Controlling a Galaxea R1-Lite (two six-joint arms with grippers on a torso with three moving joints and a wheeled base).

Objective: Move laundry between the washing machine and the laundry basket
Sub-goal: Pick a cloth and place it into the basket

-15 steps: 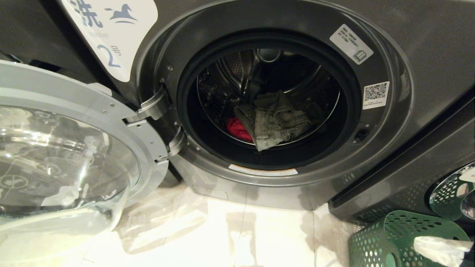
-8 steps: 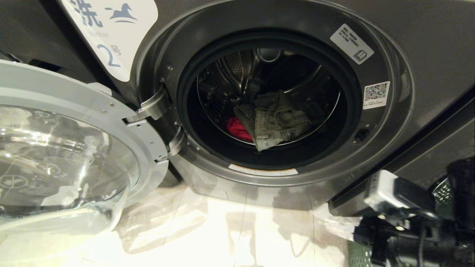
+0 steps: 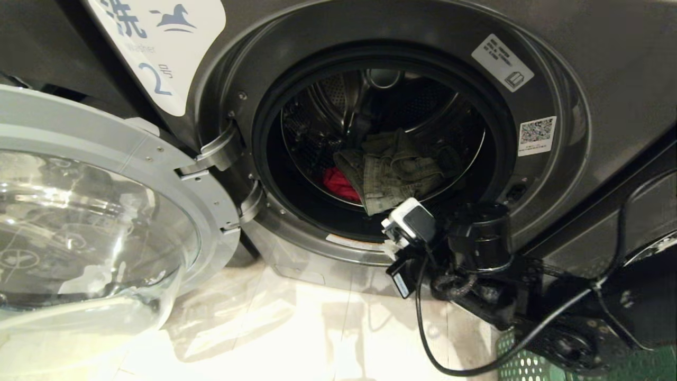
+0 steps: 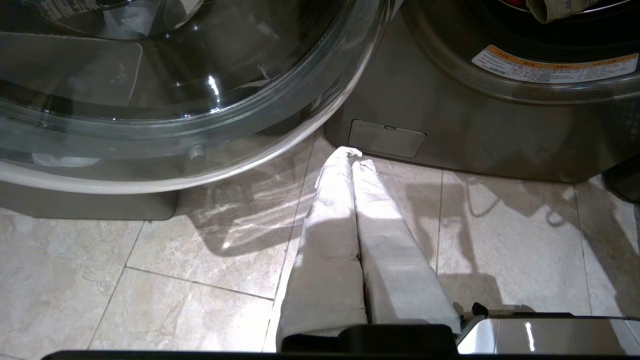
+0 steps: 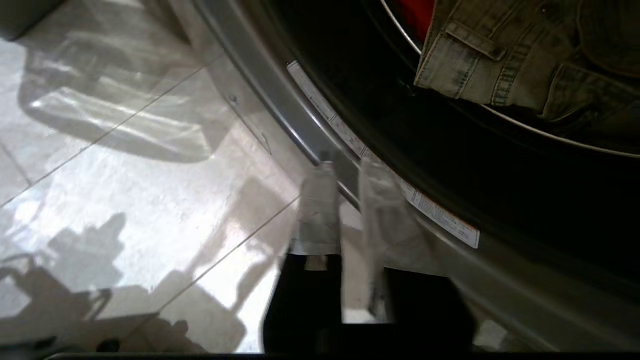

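The washing machine marked "2" stands with its round glass door swung open to the left. Laundry lies in the drum: a red piece half under an olive denim garment. My right arm reaches in from the lower right to the lower rim of the door opening. The right gripper hangs just outside that rim, its fingers a narrow gap apart with nothing between them, the denim farther in. My left gripper is shut and empty over the floor by the machine's base. The green laundry basket shows at bottom right, mostly behind the arm.
The open door juts out over the tiled floor on the left. A second dark machine stands to the right. A black cable loops down from my right wrist.
My right arm has swung up from the bottom right corner over the basket to the lower rim of the drum opening, and it now covers most of the basket. The laundry has not moved.
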